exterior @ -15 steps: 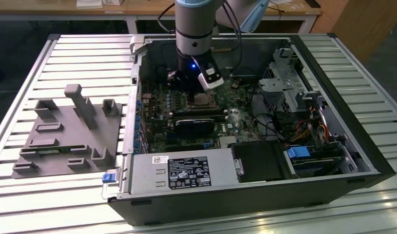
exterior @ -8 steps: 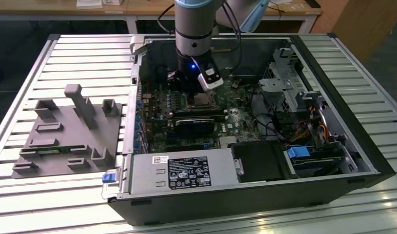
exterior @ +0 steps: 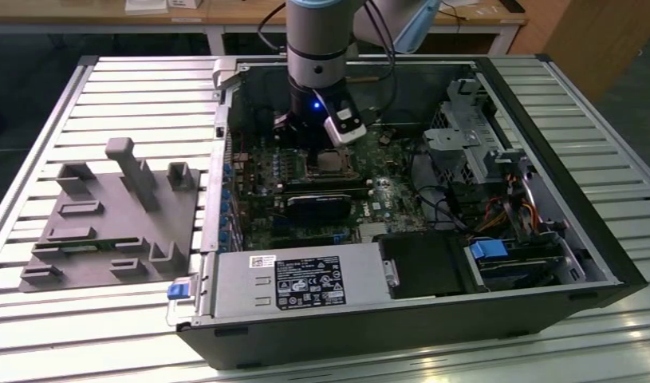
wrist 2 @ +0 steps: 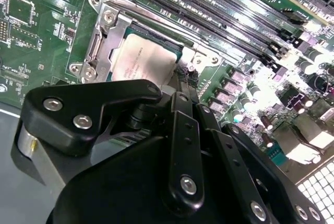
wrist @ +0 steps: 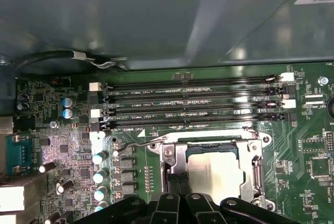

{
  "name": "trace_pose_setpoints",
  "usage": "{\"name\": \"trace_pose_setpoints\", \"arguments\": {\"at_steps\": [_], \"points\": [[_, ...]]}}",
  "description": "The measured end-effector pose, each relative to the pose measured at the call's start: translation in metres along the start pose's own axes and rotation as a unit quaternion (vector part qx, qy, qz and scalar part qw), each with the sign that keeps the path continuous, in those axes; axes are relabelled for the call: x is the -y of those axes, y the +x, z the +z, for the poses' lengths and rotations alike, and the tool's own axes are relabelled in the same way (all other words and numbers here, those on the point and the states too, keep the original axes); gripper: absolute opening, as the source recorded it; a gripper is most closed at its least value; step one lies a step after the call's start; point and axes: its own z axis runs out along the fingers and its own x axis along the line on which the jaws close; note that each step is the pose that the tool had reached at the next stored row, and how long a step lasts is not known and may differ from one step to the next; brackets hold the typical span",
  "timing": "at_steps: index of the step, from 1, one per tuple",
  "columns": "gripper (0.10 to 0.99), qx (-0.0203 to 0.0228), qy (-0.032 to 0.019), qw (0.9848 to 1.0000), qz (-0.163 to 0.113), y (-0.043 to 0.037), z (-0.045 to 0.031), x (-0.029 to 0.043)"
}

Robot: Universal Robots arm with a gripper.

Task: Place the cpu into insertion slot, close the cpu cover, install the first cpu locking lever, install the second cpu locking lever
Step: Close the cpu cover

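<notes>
Above centre in the exterior view, your gripper [exterior: 318, 148] hangs; the first wrist view shows black fingers [wrist: 172, 185] pressed together beside the flat silvery square cpu [wrist: 216, 174], framed by the thin metal cpu cover [wrist: 257, 167].

The silvery chip [wrist 2: 143, 62] is lying inside the metal cover [wrist 2: 112, 31], with the black claw [wrist 2: 185, 82] hanging at its edge.

High overview, two close-ups.
Exterior view looks down into the case [exterior: 410, 335]; both wrist views share the cpu [wrist 2: 142, 63] [wrist: 214, 174].
</notes>
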Motion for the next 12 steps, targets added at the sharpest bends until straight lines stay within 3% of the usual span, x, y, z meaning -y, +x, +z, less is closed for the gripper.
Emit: {"name": "trace_pose_setpoints", "arguments": {"at_steps": [5,12], "points": [[0.102,-0.0017,0.0003,1.0,0.0,-0.0072,-0.0001,-0.0005],[0.102,-0.0114,0.001,0.9999,0.0,-0.0287,-0.0001,-0.0021]]}}
